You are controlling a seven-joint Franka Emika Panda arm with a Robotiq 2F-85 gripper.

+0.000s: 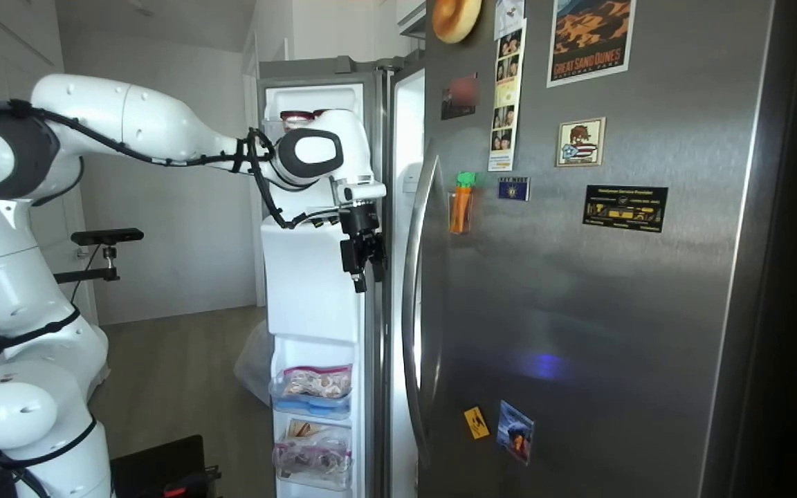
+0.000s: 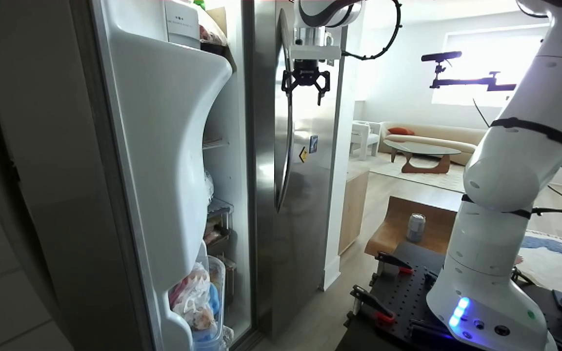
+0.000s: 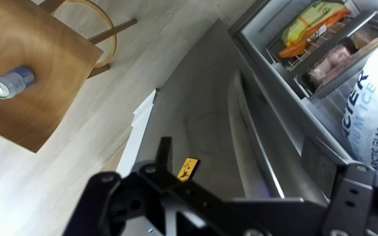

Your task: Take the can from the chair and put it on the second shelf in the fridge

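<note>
Item: one can [image 2: 415,228], pale silver and blue, which we find upright on a wooden chair [image 3: 54,82], well apart from the pincer [image 2: 303,95] and lower than it. Item: the pincer, black, pointing down near the fridge [image 1: 578,297], its jaws spread wide. Item: the fridge, stainless steel; one door [image 1: 312,283] swung back, the other closed and set with magnets [image 1: 580,142]. Within it we record a white bag of ice [image 3: 376,121], lettered Arctic Glacier, and a packet [image 3: 313,26] in yellow and orange.

Bluish silver can [image 3: 13,82], grained brown chair [image 3: 54,65], grey fridge [image 1: 578,290] (one magnet [image 1: 477,422] yellow), black gripper [image 2: 304,95]
</note>
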